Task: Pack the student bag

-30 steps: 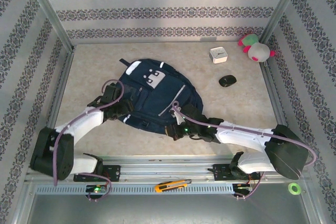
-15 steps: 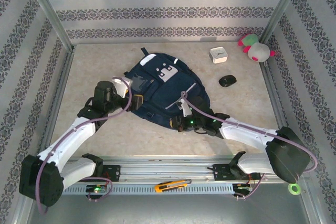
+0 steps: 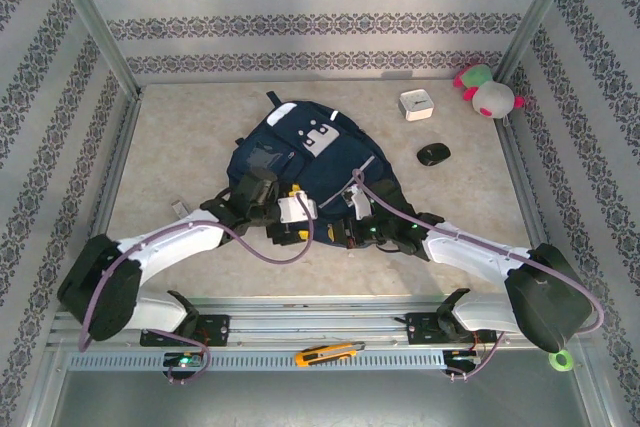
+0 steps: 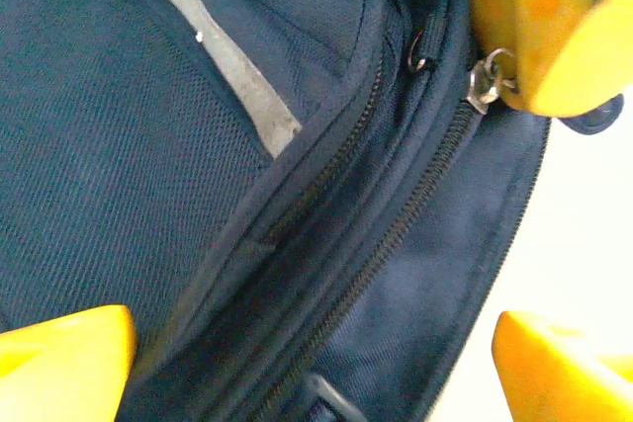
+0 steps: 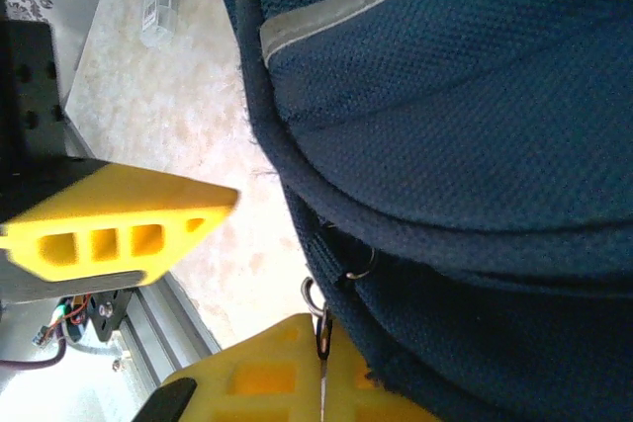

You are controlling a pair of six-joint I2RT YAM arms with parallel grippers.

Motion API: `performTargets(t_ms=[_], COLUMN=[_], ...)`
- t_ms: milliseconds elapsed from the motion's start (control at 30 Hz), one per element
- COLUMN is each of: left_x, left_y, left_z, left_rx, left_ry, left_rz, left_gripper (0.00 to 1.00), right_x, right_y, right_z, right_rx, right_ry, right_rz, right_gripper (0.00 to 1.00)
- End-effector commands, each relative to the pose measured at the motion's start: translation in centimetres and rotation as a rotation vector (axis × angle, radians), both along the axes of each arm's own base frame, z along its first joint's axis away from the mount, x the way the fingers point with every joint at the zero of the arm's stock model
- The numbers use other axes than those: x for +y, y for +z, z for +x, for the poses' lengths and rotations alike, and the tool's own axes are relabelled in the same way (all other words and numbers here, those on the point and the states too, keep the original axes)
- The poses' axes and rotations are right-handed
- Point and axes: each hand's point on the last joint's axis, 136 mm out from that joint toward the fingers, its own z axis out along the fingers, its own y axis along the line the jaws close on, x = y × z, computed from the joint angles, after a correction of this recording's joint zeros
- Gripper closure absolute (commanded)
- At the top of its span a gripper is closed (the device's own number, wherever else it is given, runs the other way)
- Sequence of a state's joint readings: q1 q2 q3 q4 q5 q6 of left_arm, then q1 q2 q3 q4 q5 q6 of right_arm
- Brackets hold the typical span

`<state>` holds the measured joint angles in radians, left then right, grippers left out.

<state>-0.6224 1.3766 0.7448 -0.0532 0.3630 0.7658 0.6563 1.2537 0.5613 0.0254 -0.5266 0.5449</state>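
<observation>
Student bag (image 3: pixel 320 152), one; one left claw (image 4: pixel 312 358) wide beside it, one right claw (image 5: pixel 318 343) tight on one zipper pull (image 4: pixel 485 84).

Cannot see near edge of bag (image 3: pixel 322 162) under left gripper (image 3: pixel 290 214) and right gripper (image 3: pixel 338 234), nor most of zipper pull (image 5: pixel 315 297) between its fingers (image 5: pixel 267 378).

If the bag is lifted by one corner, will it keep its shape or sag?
Likely sag: the student bag is soft fabric, lying flat and creased. Pulled by its zipper pull, it would probably bunch rather than slide.
</observation>
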Motion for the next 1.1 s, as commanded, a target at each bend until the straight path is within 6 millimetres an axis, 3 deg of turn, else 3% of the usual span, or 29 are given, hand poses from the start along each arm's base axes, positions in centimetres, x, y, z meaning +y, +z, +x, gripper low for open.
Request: performTargets(t_ms=[0, 67, 133, 267, 300, 567, 800, 1067], left_x=[-2.4, -3.0, -3.5, -4.4, -4.4, -4.3, -5.5, -5.5], left_y=[1.5, 0.9, 1.0, 3.0, 3.5, 4.9, 5.7, 5.9], left_z=[2.3, 2.6, 2.4, 1.4, 1.2, 0.1, -0.3, -0.5], left_rx=[-0.156, -0.157, -0.150, -0.086, -0.069, 0.024, 0.045, 0.054], left_ry=[-0.070, -0.067, -0.058, -0.007, 0.012, 0.099, 0.079, 0.084], left_rz=[0.003, 0.011, -0.026, -0.193, -0.226, -0.319, -0.365, -0.384], left_gripper=[0.11, 0.25, 0.49, 0.97, 1.00, 1.00, 1.00, 1.00], right_x=[-0.1, -0.4, -1.1, -2.7, -3.0, -4.4, -5.9, -6.5], right_y=[0.2, 0.0, -0.3, -0.8, -0.9, -0.6, -0.8, -0.6], right_z=[-0.1, 0.1, 0.4, 1.2, 1.3, 2.6, 3.9, 5.0], right_rx=[-0.008, -0.005, -0.008, -0.028, -0.034, -0.074, -0.155, -0.223], right_ry=[0.023, 0.011, -0.020, -0.107, -0.127, -0.258, -0.431, -0.543], right_rz=[0.014, 0.004, -0.024, -0.084, -0.092, -0.134, -0.214, -0.240], right_gripper=[1.00, 1.00, 1.00, 1.00, 1.00, 1.00, 0.86, 0.82])
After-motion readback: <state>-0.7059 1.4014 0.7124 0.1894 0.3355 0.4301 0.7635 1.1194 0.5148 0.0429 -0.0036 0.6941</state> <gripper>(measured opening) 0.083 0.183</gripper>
